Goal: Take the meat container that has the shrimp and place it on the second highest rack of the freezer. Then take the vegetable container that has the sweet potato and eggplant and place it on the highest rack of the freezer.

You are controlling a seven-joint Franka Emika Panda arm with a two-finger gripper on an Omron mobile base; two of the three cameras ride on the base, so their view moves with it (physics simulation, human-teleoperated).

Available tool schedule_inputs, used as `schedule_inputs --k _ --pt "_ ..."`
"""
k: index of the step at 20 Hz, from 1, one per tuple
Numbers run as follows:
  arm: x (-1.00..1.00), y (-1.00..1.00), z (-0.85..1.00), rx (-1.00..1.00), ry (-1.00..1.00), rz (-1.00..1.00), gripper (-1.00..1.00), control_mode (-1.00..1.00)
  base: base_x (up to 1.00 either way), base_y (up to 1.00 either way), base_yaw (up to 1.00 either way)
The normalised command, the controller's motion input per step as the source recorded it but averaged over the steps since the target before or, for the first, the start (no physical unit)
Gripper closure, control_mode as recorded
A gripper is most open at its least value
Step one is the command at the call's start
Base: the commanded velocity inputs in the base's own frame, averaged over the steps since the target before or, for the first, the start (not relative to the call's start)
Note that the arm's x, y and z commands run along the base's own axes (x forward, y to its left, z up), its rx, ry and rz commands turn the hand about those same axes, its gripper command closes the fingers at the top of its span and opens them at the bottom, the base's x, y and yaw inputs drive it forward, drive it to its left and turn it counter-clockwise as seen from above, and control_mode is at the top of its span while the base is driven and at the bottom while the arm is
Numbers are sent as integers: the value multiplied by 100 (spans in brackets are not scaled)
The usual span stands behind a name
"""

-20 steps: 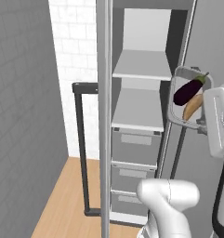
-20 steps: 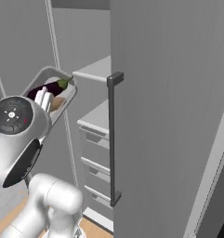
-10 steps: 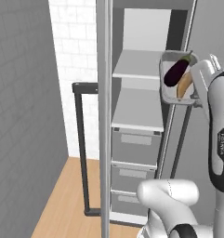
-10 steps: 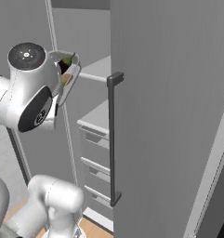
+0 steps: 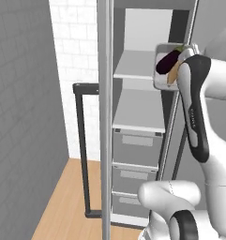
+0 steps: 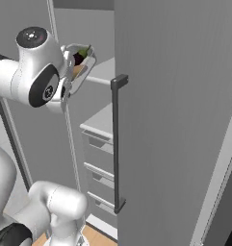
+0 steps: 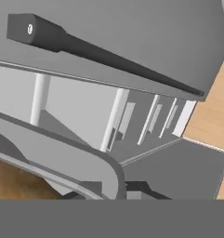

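The vegetable container [image 5: 161,78] is a grey tray, tilted toward the left base camera, and it hangs at the right front edge of the freezer's highest rack [image 5: 135,64]. Inside lie the dark purple eggplant [image 5: 167,62] and the tan sweet potato [image 5: 173,75]. From the right base view the container [image 6: 88,65] sits just ahead of my wrist, with the eggplant [image 6: 79,58] and sweet potato [image 6: 78,71] showing over its rim. My gripper [image 7: 108,191] is shut on the container's rim [image 7: 62,153]. The second highest rack [image 5: 139,111] lies below.
The open freezer door [image 6: 185,120] with its dark bar handle [image 6: 116,144] stands close on the right. A grey vertical post [image 5: 105,117] and a second dark handle [image 5: 81,150] stand on the left. Grey drawers [image 5: 135,146] fill the lower freezer. Below is wood floor [image 5: 67,201].
The arm has lifted the vegetable container up and left, from beside the second rack to the level of the highest rack. The grip stays shut.
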Motion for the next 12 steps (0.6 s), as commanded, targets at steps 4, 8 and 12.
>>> schedule_inputs --k 4,8,12 --pt "55 0 5 0 -10 -4 100 -100 0 0 0" --pt "48 0 0 0 0 0 100 -100 0 0 0" --pt "34 -7 0 0 0 0 100 -100 0 0 0"
